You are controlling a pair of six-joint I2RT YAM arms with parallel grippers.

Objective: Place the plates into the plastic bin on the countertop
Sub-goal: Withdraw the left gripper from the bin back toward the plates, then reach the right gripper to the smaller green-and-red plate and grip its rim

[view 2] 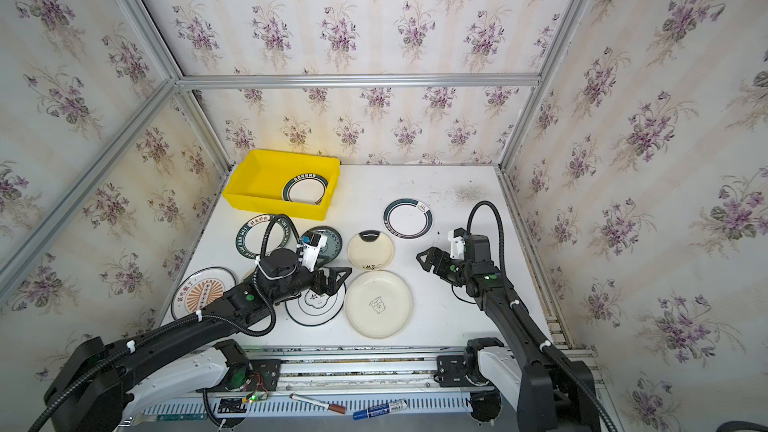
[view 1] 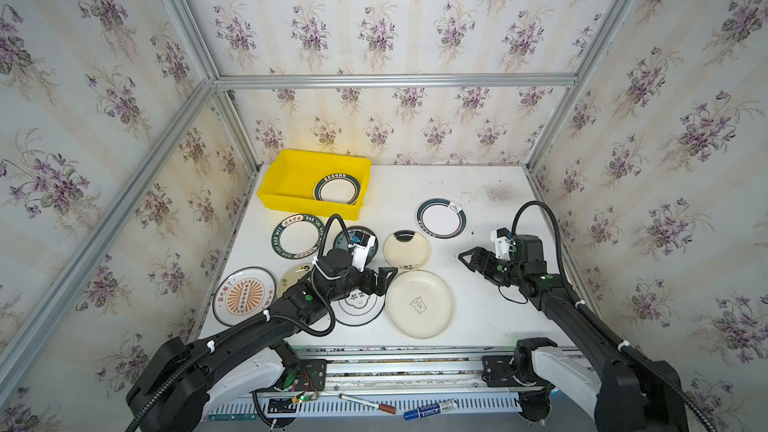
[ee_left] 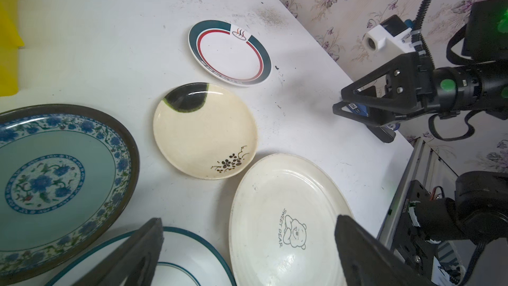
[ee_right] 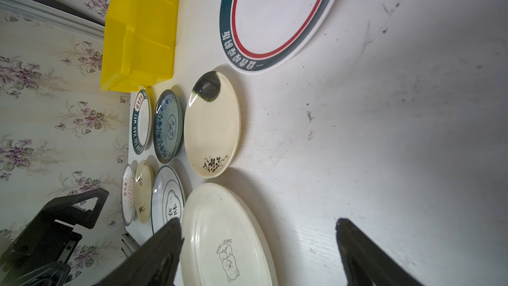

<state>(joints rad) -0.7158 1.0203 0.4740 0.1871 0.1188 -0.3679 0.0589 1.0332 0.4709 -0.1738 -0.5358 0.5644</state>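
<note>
White countertop: eight plates lie on it, clustered left and middle.
Yellow plastic bin: far left corner; one green-rimmed plate inside.
Bear plate: largest, reads "SWEET DEAR". Probably next: pinch its raised rim, lift level, clear the neighbours.
Ring plate: reads "HAO WEI".
Left gripper: jaws spread, empty.
Right gripper: jaws apart, empty, near the bear plate.

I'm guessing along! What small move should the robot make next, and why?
Probably lower the right end effector onto the rim of the bear plate: its open jaws hang beside it, and the yellow bin holds only one plate.
</note>
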